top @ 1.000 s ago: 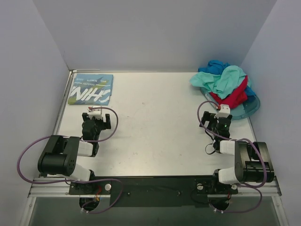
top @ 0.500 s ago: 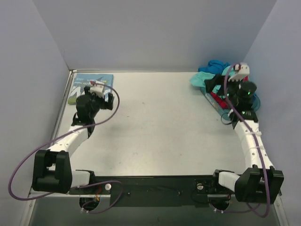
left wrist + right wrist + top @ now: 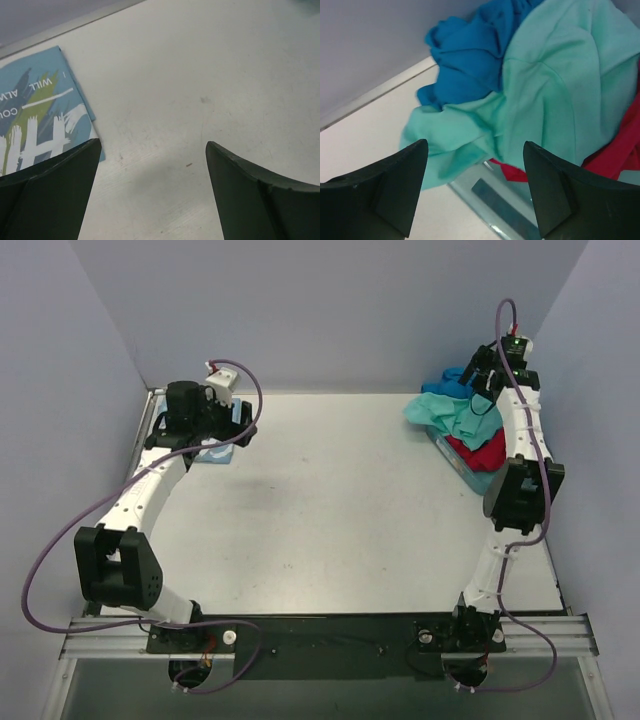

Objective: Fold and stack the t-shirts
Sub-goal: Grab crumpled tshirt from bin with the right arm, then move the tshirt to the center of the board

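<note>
1. Left hand [image 3: 152, 192] first: its two dark fingers stand wide apart with nothing between them, poised over the pale desk [image 3: 215, 75].
2. Just beyond its left finger [image 3: 50, 195] lies the blue-teal shirt [image 3: 40, 120]. It is flat and folded, with its white lettering facing up, at the left edge of the wrist view. From overhead it sits in the upper left corner of the desk, partly hidden under the arm.
3. Over to the right hand [image 3: 472, 192]: the fingers are also spread wide and grip nothing, and it hangs above the heap of clothes.
4. Right ahead of it is the mint-green shirt [image 3: 555, 90]. It is draped on top of the pile and fills the upper right of the wrist view, and one flap trails down to the lower left.
5. Behind it, at top centre, the bright blue shirt [image 3: 470, 55] is crumpled near the back wall.
6. The red shirt [image 3: 615, 145] peeks out from under the mint-green one at the right edge.
7. Under the heap, the rim of the translucent blue tray [image 3: 490, 197] shows at bottom centre, between the fingers.
8. Overhead, the pile sits in the upper right corner, well apart from the folded shirt.
</note>
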Motion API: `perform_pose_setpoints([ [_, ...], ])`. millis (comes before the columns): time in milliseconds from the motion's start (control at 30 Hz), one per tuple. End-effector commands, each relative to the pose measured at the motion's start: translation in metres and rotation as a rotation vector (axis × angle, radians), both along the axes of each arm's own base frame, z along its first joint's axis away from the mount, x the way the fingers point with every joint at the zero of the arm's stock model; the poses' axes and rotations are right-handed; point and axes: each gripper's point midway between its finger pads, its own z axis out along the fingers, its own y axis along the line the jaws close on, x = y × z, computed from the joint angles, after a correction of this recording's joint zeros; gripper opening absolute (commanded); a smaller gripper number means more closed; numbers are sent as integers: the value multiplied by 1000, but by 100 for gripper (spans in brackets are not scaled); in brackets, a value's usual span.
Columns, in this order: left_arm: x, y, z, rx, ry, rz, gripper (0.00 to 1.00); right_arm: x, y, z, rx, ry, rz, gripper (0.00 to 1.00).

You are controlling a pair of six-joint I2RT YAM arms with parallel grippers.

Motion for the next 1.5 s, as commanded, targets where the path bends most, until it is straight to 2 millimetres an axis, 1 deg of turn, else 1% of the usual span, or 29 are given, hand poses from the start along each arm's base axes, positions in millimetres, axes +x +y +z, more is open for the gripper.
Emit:
perform_pose_setpoints([
  [0,-17,-8,-6,-18,63,-30,97,9,-46,-23,-75,93,-173,71],
  [33,-16,-6,-10,-8,66,-21,97,17,-49,-15,-106,71,-162,71],
  [67,-15,-4,-10,0,62,-13,97,22,-54,-39,-119,111,-175,71],
  [100,-15,-4,-13,5,66,-14,97,28,-57,-42,-129,108,-183,71],
  [167,-13,-1,-15,20,67,-6,97,34,-62,-70,-136,150,-189,70],
  [300,-10,0,-15,36,72,-12,97,36,-65,-97,-147,198,-187,67],
  [400,-7,1,-14,44,68,-6,97,36,-64,-108,-144,217,-179,62],
  [500,-6,-1,-13,34,75,-9,97,37,-62,-109,-138,217,-155,38],
  [533,-5,-2,-11,29,71,-13,97,36,-61,-109,-142,220,-150,21],
  [600,-6,-4,-8,24,66,-21,97,33,-64,-98,-154,211,-155,0],
  [733,-6,-4,-2,31,45,-30,97,22,-67,-48,-204,151,-158,0],
  [767,-5,-4,-1,31,42,-30,97,18,-66,-23,-209,111,-160,0],
  [800,-5,-4,0,30,38,-30,97,14,-64,-12,-217,98,-154,0],
  [833,-6,-5,2,26,31,-33,97,7,-62,13,-221,55,-157,0],
  [867,-5,-5,5,18,25,-33,97,2,-57,26,-225,37,-148,0],
  [900,-6,-8,8,7,19,-41,97,-6,-52,57,-232,-21,-144,0],
  [933,-6,-9,11,-6,13,-44,97,-10,-45,63,-242,-30,-128,0],
  [967,-6,-13,14,-23,7,-55,97,-19,-33,98,-254,-104,-112,0],
  [1000,-7,-14,16,-32,5,-59,97,-32,-27,123,-269,-151,-103,0],
  [1033,-8,-17,19,-47,2,-69,97,-33,-14,140,-277,-201,-78,0],
  [1067,-8,-18,20,-54,2,-73,97,-46,-4,169,-287,-264,-64,0],
  [1100,-9,-20,22,-68,0,-75,97,-47,12,187,-283,-325,-29,0],
  [1133,-9,-20,22,-70,-1,-78,97,-61,22,217,-289,-396,-8,0],
  [1167,-8,-21,25,-76,-11,-81,97,-63,47,240,-289,-473,63,0],
  [1200,-8,-22,27,-78,-16,-82,97,-77,59,276,-291,-582,108,0],
  [1233,-6,-21,31,-80,-30,-81,97,-86,93,296,-287,-649,202,0],
  [1267,-6,-21,35,-79,-43,-82,97,-100,111,326,-285,-747,265,0],
  [1367,-2,-18,47,-67,-93,-81,97,-145,177,387,-237,-959,459,0],
  [1467,3,-11,59,-44,-141,-75,97,-192,233,432,-168,-1146,665,0],
])
